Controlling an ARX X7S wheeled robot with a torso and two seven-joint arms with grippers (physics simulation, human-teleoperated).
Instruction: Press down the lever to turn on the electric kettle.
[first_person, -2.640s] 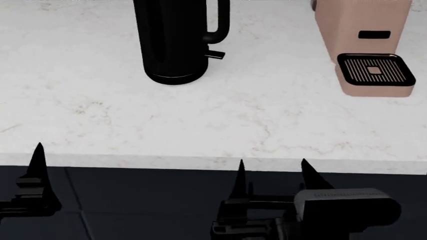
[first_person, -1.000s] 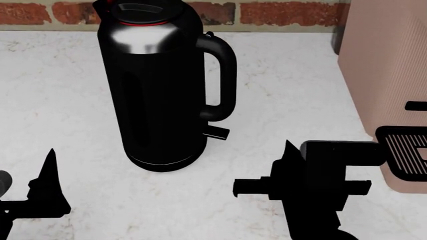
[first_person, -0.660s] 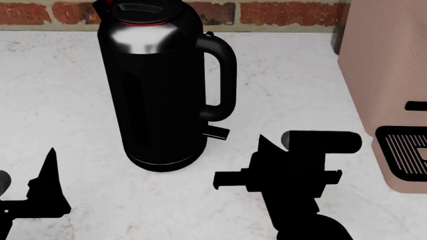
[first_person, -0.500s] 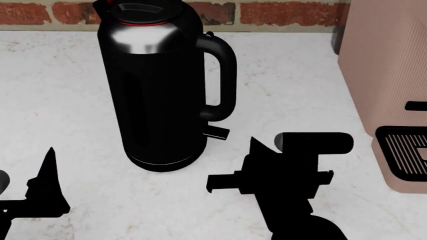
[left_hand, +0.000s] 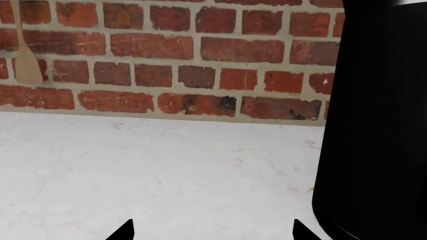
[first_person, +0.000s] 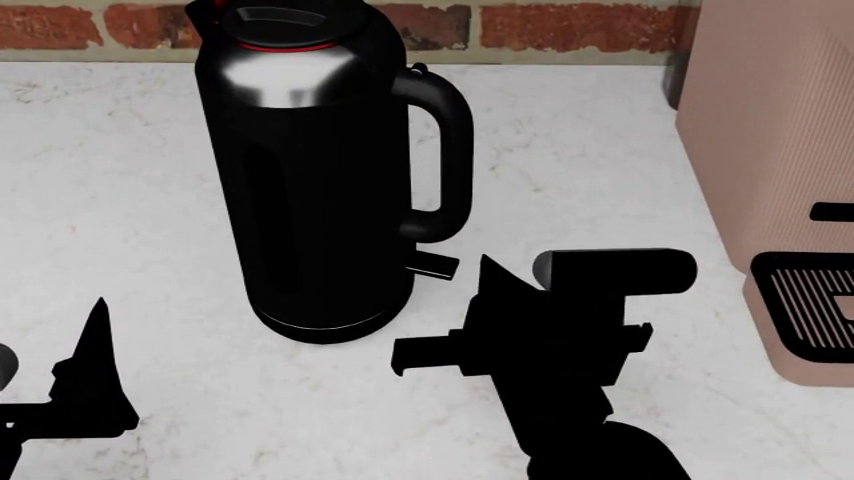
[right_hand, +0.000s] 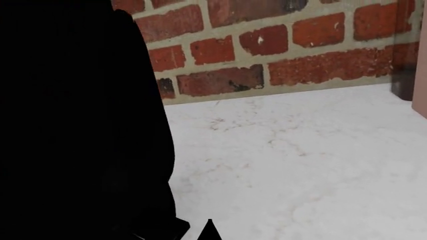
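The electric kettle (first_person: 320, 190) is tall, glossy black, with a red ring under its lid and a loop handle on its right. It stands on the white marble counter (first_person: 147, 180). The lever (first_person: 435, 263) is a small black tab jutting right below the handle's foot. My right gripper (first_person: 489, 272) is shut, and its tip is just right of the lever's end, close to it. In the right wrist view the kettle (right_hand: 73, 115) fills one side and the gripper's single tip (right_hand: 210, 229) sits beside a black jut at its foot. My left gripper (left_hand: 212, 235) is open and empty, beside the kettle (left_hand: 380, 125).
A pink boxy machine (first_person: 774, 150) with a black grille stands at the right, close to my right arm. A red brick wall (left_hand: 167, 60) runs behind the counter. A wooden spatula (left_hand: 25, 55) hangs on it.
My right gripper has moved left and away from me across the counter, from in front and to the right of the lever to just beside it. The kettle and my left gripper have not moved.
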